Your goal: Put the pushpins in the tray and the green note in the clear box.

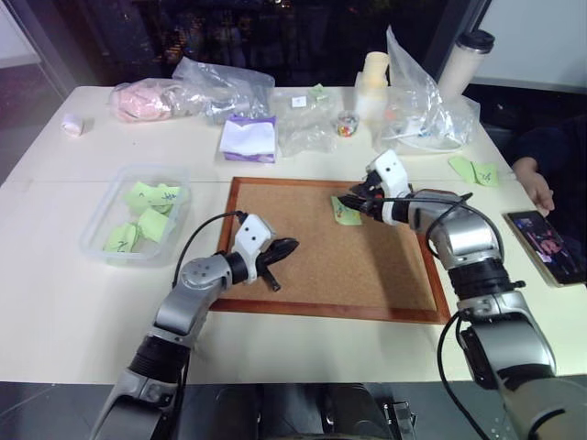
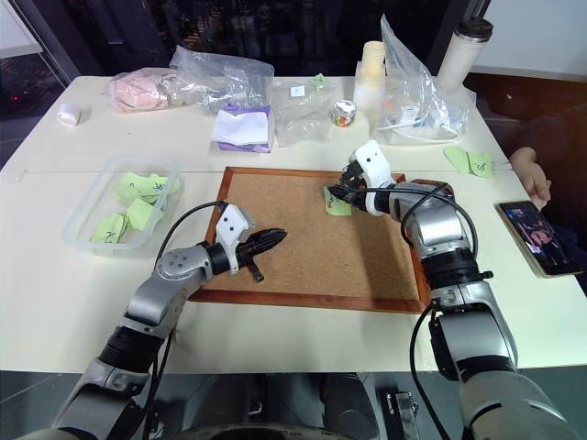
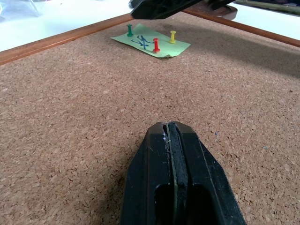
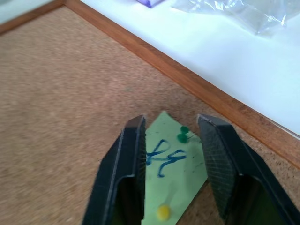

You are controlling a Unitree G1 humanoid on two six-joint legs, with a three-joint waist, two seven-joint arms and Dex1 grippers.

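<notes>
Green note [image 4: 169, 174] between right end effector [image 4: 172, 127] fingers

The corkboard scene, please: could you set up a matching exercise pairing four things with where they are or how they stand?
Things:
1. green note
2. left gripper
3. right gripper
4. clear box

States:
A. shut, over bare cork
B. holds several green notes, left of the corkboard
C. pinned to the cork by a green, a red and a yellow pushpin
D. open, fingers either side of the pinned note

Pairs: 1-C, 2-A, 3-D, 4-B
</notes>
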